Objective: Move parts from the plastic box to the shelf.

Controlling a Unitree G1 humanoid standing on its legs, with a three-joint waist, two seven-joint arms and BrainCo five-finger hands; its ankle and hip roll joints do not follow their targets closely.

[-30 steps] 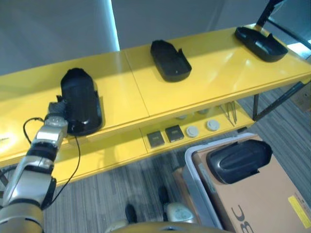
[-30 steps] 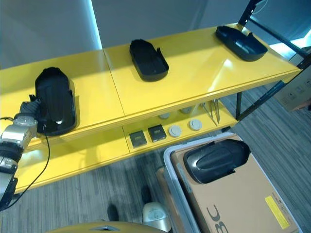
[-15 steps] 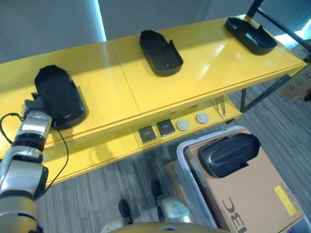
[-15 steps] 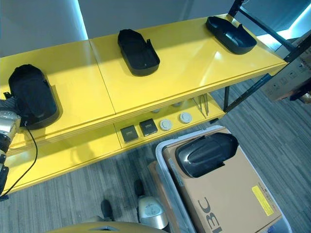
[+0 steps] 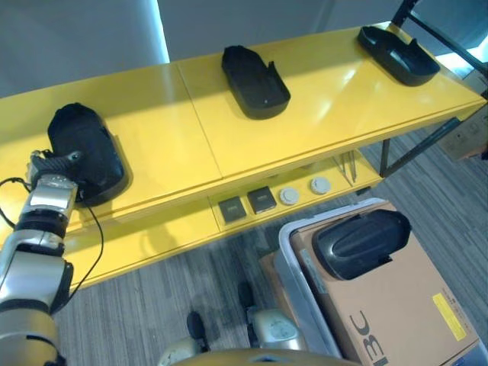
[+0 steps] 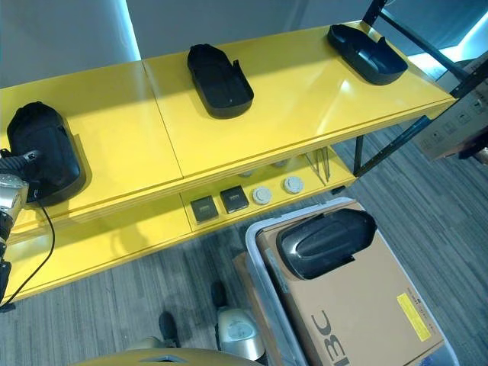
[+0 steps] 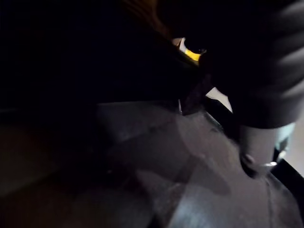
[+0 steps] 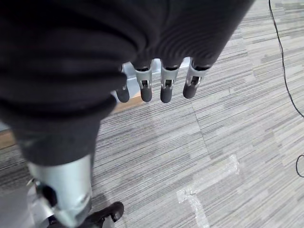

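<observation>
Three black moulded parts lie on the top of the yellow shelf: one at the left, one in the middle, one at the far right. My left hand sits at the near left end of the left part, touching its rim; its fingers are hidden against the part. The left wrist view is dark, with the thumb beside the part's black surface. A further black part rests on cardboard in the plastic box. My right hand hangs over the carpet, fingers relaxed and holding nothing.
The box stands on the grey carpet at the lower right, in front of the shelf. On the lower shelf board lie two dark square pieces and two round white ones. Bare yellow top separates the parts.
The whole view has shifted. The left part, which my closed left hand held a second ago, now lies flat on the shelf top, with my left hand still at its near end.
</observation>
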